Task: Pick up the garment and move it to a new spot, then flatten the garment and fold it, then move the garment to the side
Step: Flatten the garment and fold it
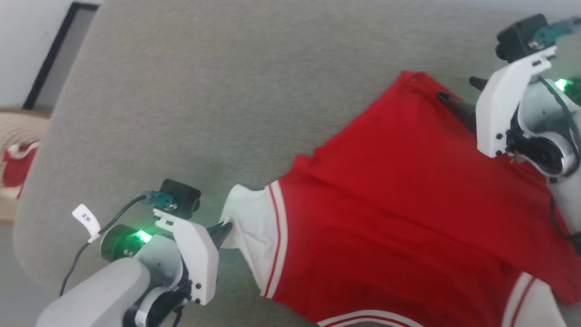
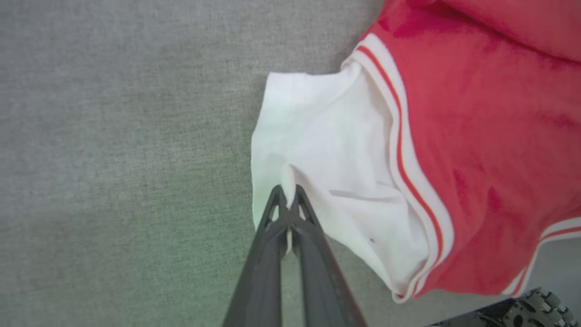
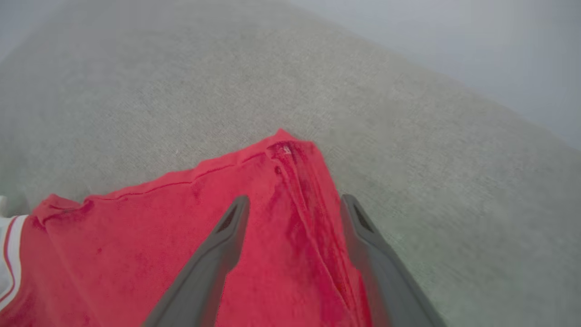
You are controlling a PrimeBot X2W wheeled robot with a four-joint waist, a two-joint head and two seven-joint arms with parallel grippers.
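The garment (image 1: 399, 204), a red jersey with white sleeves and striped seams, lies spread on the grey cloth surface (image 1: 204, 91). My left gripper (image 1: 225, 228) is shut on the edge of its white sleeve (image 2: 327, 150); the wrist view has both fingers pinched together on a fold of that sleeve at the left gripper (image 2: 287, 193). My right gripper (image 1: 458, 96) stands open over the red hem corner (image 3: 286, 154) at the far right. In the right wrist view the two fingers of the right gripper (image 3: 295, 204) straddle a ridge of red cloth, one finger over the cloth, the other at its edge.
A beige basket (image 1: 18, 131) with red-and-white cloth inside stands at the far left, beyond the surface's edge. A dark-framed opening (image 1: 59, 50) shows at the upper left. Bare grey surface stretches behind and left of the garment.
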